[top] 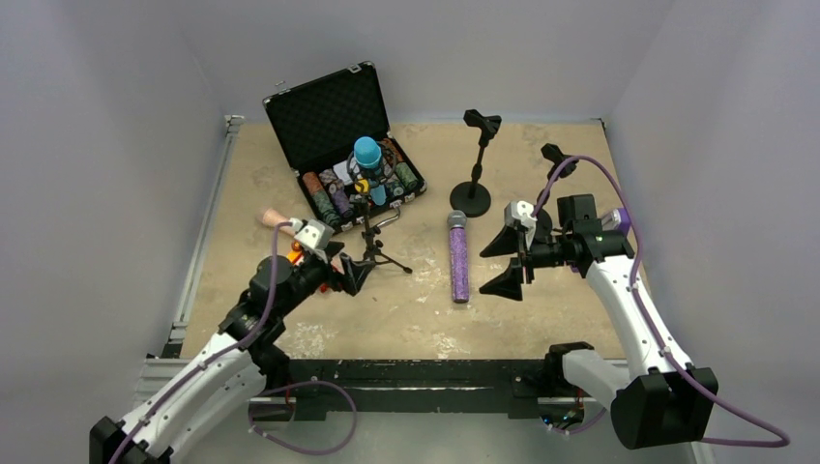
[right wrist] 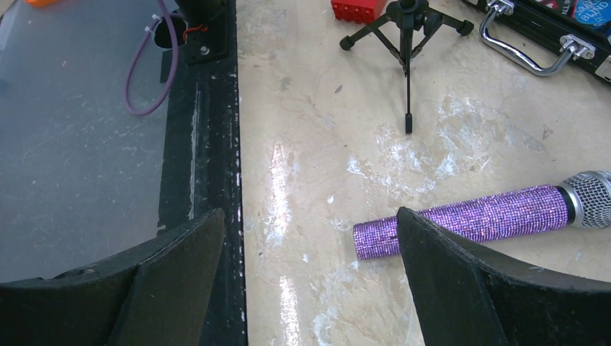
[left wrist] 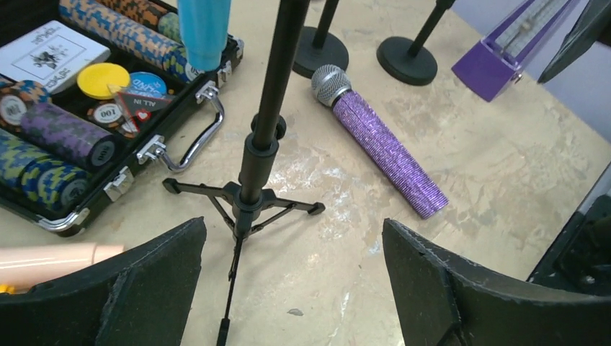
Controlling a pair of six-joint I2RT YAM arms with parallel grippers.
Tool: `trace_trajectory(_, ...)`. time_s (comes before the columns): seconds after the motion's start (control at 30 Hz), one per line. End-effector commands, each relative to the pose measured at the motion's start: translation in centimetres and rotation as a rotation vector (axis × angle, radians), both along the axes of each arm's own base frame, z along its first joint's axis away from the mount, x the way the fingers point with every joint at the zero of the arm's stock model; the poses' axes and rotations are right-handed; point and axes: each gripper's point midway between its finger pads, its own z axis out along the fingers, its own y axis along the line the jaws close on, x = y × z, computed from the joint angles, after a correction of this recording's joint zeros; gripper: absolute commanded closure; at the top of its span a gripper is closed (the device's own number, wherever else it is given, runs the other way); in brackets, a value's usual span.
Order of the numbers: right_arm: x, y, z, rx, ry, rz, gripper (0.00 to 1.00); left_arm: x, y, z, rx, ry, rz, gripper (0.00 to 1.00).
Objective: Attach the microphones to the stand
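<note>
The glittery purple microphone (top: pixel 458 256) lies flat on the table, silver head pointing away; it also shows in the left wrist view (left wrist: pixel 382 140) and the right wrist view (right wrist: pixel 475 216). The blue microphone (top: pixel 367 155) stands upright at the top of the small tripod stand (top: pixel 372 246). The peach-pink microphone (top: pixel 276 218) lies at the left, mostly hidden behind my left wrist. My left gripper (top: pixel 345 275) is open just in front of the tripod (left wrist: pixel 256 158), holding nothing. My right gripper (top: pixel 508 261) is open well above the table, to the right of the purple microphone.
An open black case (top: pixel 334 121) of poker chips sits at the back left. A round-base stand (top: pixel 474 184) is behind the purple microphone, and another (top: pixel 553 155) is behind my right arm. A red block (right wrist: pixel 358 7) lies by the tripod. A black rail (top: pixel 406 372) edges the front.
</note>
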Motion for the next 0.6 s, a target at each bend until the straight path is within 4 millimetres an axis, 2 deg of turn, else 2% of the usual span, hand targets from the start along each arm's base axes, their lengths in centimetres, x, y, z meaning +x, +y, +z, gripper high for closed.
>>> trace_trajectory(0.0,-0.1,-0.1,0.2,0.001,-0.029,0.003,0.07,1.7,-1.9,3.8,-0.052,-0.362,-0.081,0.04)
trace_trajectory(0.07,-0.1,-0.1,0.2,-0.002,-0.029,0.001,0.07,2.4,-2.1,3.9,-0.05,-0.442,-0.07,0.04)
trace_trajectory(0.2,0.0,-0.1,0.2,-0.003,-0.03,0.002,0.07,4.5,-2.6,3.2,0.005,-0.456,-0.048,0.09)
trace_trajectory(0.33,0.0,-0.1,0.1,-0.006,-0.032,0.0,0.07,5.7,-2.9,3.7,-0.01,-0.503,-0.018,0.12)
trace_trajectory(0.57,0.1,-0.2,0.1,-0.009,-0.03,-0.001,0.07,7.0,-3.2,5.0,0.022,-0.524,0.001,0.33)
